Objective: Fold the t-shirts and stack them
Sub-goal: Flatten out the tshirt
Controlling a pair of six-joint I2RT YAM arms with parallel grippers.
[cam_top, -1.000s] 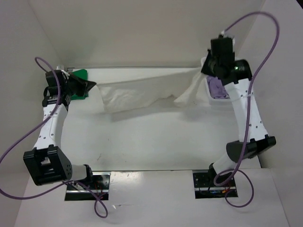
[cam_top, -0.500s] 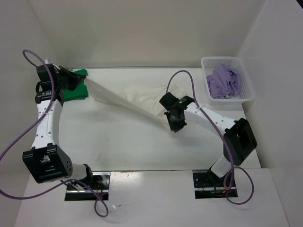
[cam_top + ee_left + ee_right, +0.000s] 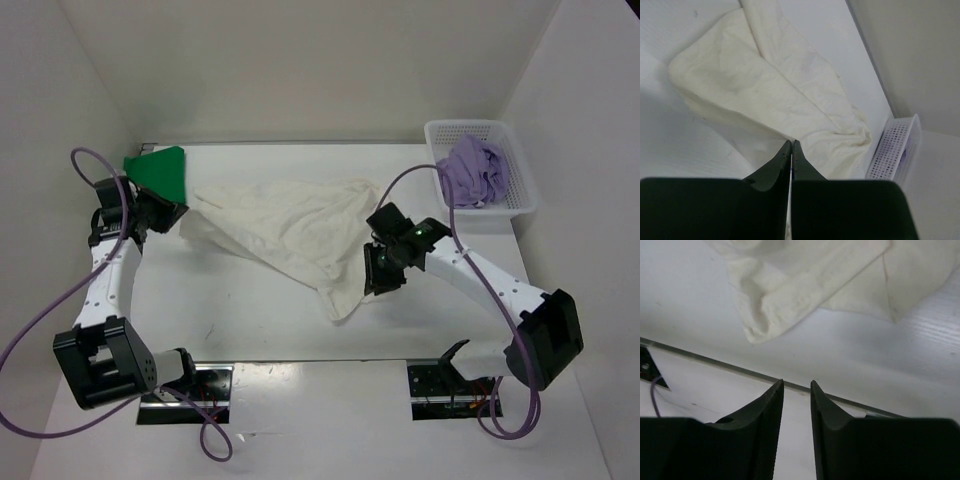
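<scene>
A: Okay, R pincer (image 3: 796, 385) first. State?

B: Jaws spread, nothing btwn them. It hangs over the surface (image 3: 250, 310), w/ the cream t-shirt (image 3: 290, 225) just beside it. Wrist view shows a gap of bare surface btwn tips and cloth, and the surface's near edge crossing right at the tips.

A: And the L pincer (image 3: 791, 145)?

B: Clenched tight, fingers pressed flat together. Tips sit right at the cream t-shirt's left edge; can't tell if any cloth is nipped.

A: How does that shirt lie?

B: Rumpled, mid-surface. Wide along its far side, narrowing to a point that reaches toward the near edge, next to the R pincer.

A: Other two?

B: Green t-shirt (image 3: 160, 172) in the far-left corner, up vs. the back wall (image 3: 300, 70), just beyond the L pincer. Lavender t-shirt (image 3: 475, 170) bunched in the basket (image 3: 520, 170), far-right corner, apart from both pincers.

A: Room to move?

B: Bare surface near-left, below the cream t-shirt's lower edge; a narrower strip btwn that shirt and the basket. Back wall and side walls (image 3: 590, 120) hem the surface on three sides.
</scene>
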